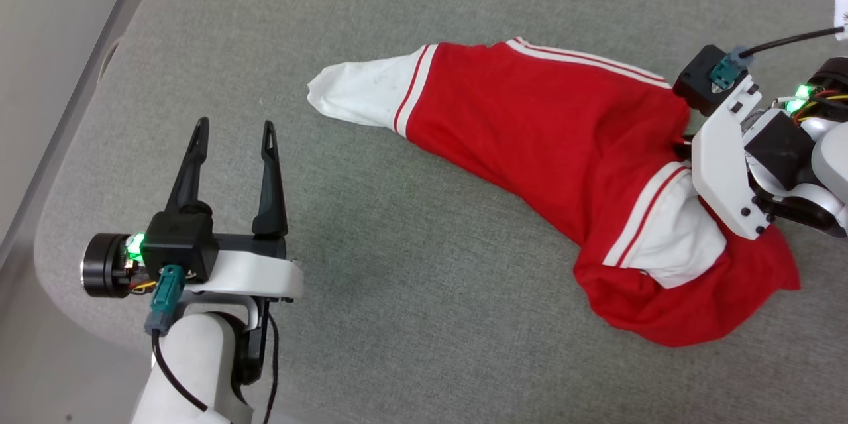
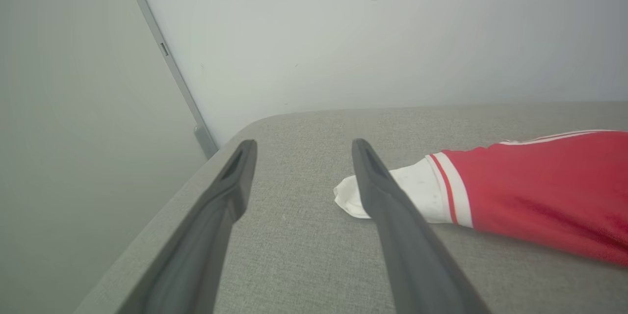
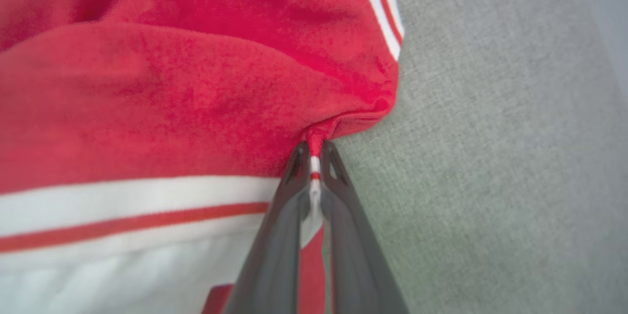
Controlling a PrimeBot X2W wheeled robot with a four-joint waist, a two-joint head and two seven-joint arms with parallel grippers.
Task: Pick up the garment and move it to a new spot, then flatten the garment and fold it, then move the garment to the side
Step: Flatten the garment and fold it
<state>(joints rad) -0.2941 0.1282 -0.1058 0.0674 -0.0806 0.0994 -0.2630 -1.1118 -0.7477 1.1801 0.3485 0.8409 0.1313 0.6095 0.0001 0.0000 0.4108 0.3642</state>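
The right gripper [image 3: 314,151] is clenched on the garment [image 3: 171,98]. Its two fingers [image 3: 274,235] are pressed together on a small fold of the edge, and a sliver of white and red trim shows between the tips. The red cloth bunches and puckers where it enters the pinch. Just beside the fingers runs a white band with a red stripe. In the head view the gripper reaches in from the right edge, its tips buried in the cloth.

The garment [image 1: 543,126] lies crumpled on the grey pad [image 1: 397,278], on the right half of the head view. It runs in a slanted band from the gripper up and to the left. One white sleeve [image 1: 676,238] is folded over the red heap beside the right gripper. The other sleeve [image 1: 364,93] lies flat at the far left end.

The left gripper [image 1: 235,129] stands at the lower left, fingers spread wide and holding nothing. It is apart from the garment and points past the sleeve tip [image 2: 351,201]. Beyond the pad's rounded edge is a pale wall [image 2: 392,34].
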